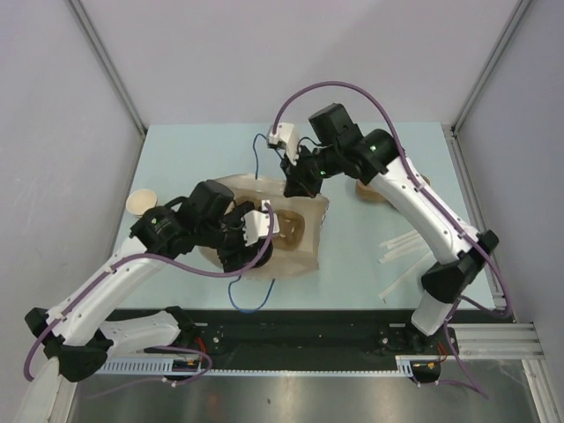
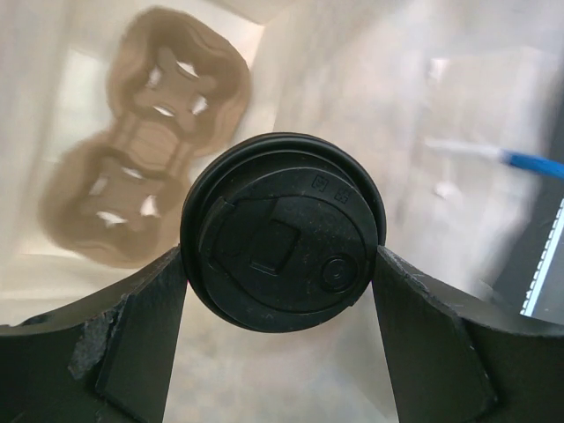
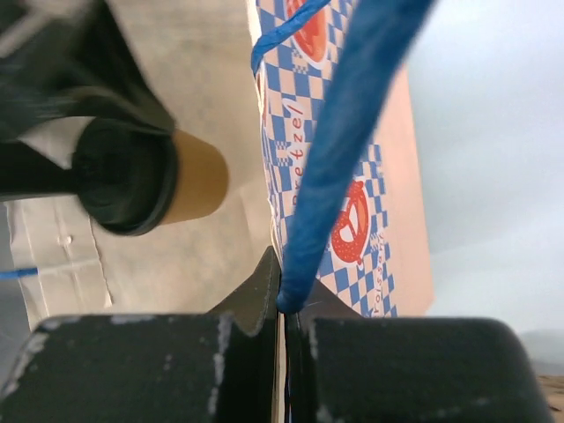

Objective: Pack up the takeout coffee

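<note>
The takeout coffee [image 2: 284,231], a brown paper cup with a black lid [image 3: 123,176], hangs inside the mouth of the paper bag [image 1: 304,242]. My left gripper [image 2: 282,257] is shut on it, one finger against each side of the lid. Below it, on the bag's floor, lies a brown pulp cup carrier [image 2: 145,163]. My right gripper [image 3: 284,298] is shut on the bag's rim where the blue cord handle [image 3: 344,132] comes out, at the bag's far edge [image 1: 293,183]. The bag's outside carries a blue check and red pretzel print [image 3: 352,220].
A stack of lidless brown cups [image 1: 141,203] stands at the table's left edge. A brown object [image 1: 370,189] sits behind the right arm. White straws [image 1: 405,251] lie at the right. The bag's other blue handle [image 1: 247,295] loops toward the near table edge.
</note>
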Action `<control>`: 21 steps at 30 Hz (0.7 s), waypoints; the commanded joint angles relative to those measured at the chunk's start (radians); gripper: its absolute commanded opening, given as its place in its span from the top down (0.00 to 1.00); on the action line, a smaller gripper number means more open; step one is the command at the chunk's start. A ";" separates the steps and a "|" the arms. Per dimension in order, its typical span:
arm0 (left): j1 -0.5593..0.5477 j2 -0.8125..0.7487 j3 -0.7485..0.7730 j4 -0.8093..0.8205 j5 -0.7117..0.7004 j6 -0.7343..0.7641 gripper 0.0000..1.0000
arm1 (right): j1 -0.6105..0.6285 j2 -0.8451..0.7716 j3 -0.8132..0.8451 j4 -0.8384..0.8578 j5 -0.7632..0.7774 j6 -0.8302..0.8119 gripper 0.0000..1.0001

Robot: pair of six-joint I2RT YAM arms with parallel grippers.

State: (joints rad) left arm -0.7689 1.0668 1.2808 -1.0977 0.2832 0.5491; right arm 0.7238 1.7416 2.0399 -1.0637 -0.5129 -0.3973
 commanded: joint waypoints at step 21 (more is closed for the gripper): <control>-0.128 -0.202 -0.327 0.317 -0.251 0.021 0.77 | 0.276 -0.284 -0.299 0.303 0.353 -0.047 1.00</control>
State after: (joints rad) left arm -0.8680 0.8986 1.0019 -0.8883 0.0944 0.5503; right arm 0.9695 1.5360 1.7554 -0.8822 -0.2821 -0.4210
